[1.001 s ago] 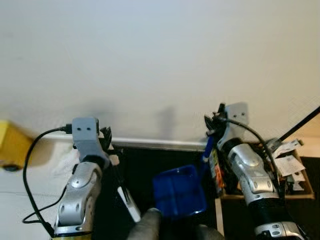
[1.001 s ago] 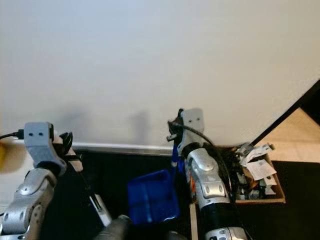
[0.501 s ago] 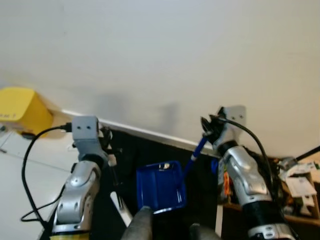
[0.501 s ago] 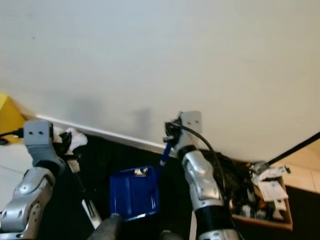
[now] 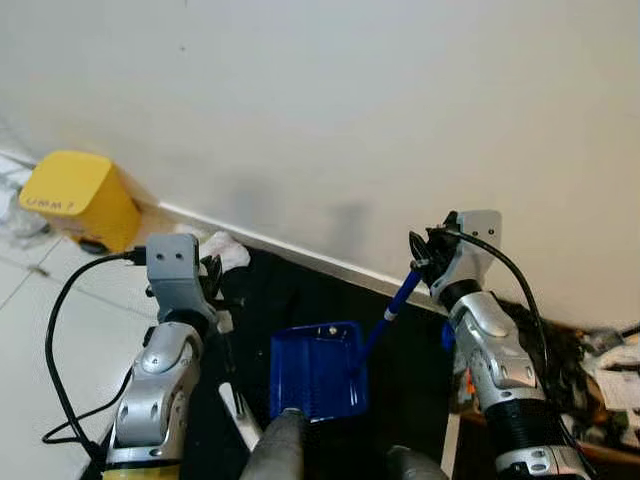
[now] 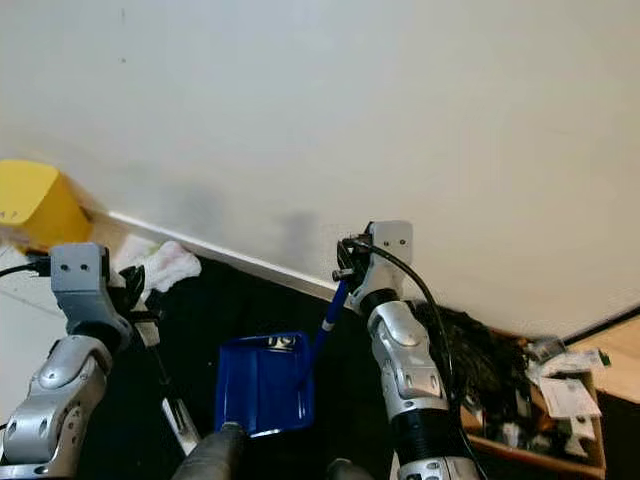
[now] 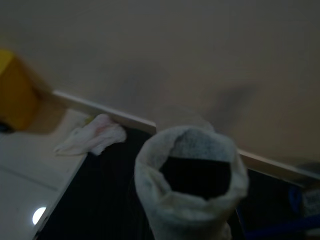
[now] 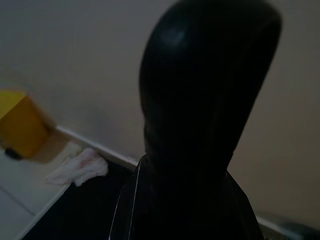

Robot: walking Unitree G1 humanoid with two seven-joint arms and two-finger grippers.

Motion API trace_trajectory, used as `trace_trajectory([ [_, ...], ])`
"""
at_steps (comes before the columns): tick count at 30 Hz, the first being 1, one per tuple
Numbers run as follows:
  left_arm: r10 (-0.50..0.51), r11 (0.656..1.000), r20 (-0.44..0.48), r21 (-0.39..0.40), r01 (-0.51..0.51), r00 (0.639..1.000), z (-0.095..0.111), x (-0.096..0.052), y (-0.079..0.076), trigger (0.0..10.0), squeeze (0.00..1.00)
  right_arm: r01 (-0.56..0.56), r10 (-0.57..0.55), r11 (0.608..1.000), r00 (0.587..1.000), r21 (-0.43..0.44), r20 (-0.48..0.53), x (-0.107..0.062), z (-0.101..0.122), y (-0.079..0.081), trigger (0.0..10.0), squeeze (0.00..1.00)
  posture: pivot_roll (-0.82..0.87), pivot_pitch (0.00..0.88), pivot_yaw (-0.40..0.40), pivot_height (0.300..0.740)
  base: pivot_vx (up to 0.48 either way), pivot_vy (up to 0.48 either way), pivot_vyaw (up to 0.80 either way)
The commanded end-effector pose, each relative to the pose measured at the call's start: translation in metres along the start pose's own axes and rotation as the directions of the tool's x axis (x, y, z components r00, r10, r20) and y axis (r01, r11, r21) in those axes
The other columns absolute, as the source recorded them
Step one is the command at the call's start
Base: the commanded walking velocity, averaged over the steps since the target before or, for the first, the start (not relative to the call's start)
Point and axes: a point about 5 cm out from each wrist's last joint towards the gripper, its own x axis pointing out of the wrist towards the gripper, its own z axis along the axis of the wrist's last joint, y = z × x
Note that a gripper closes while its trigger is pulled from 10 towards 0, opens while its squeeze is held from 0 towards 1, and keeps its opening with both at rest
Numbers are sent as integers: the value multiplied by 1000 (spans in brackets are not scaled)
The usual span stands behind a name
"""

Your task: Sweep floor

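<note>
Two hands: my right hand [image 5: 420, 262] clamps the blue dustpan [image 5: 318, 370] handle; my left hand [image 5: 215, 290] grips the broom handle [image 5: 232, 375].

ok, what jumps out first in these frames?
The blue dustpan hangs low in the middle over the black mat, its handle in the right gripper. A yellow bin stands at the wall far left, with a crumpled white cloth lying by the mat's corner. A cluttered cardboard box sits at far right.
</note>
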Motion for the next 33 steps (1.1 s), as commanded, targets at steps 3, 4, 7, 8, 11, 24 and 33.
trace_trajectory([
  [3,-11,1000,-9,16,12,1000,-2,0,-1,10000,0,38,-38,999,999,11,-10,-2,-2,-8,10000,0,177,146,-23,740,0,0,-800],
  [4,-11,1000,-9,16,12,1000,-2,0,-1,10000,0,38,-38,999,999,11,-10,-2,-2,-8,10000,0,177,146,-23,740,0,0,-800],
  [7,-13,1000,-8,16,13,1000,-2,0,-1,10000,0,41,-40,999,999,10,-10,-2,-2,-8,10000,0,177,146,-23,740,0,0,-800],
  [8,-13,1000,-8,16,13,1000,-2,0,-1,10000,0,46,-46,999,999,10,-12,-2,-3,-9,10000,0,177,145,-22,740,0,0,-800],
  [11,-13,1000,-7,16,13,1000,-2,0,-1,10000,0,49,-49,999,999,17,-10,-2,-3,-9,10000,0,178,145,-21,740,0,0,-713],
  [24,-21,1000,1,3,21,1000,3,3,-5,10000,0,24,-24,1000,1000,14,-11,-1,-3,-4,10000,0,181,145,-17,740,0,0,0],
  [33,-34,999,8,17,34,999,4,5,-5,10000,0,19,-19,1000,1000,13,-9,-1,-3,-4,10000,0,179,138,-18,740,0,0,0],
])
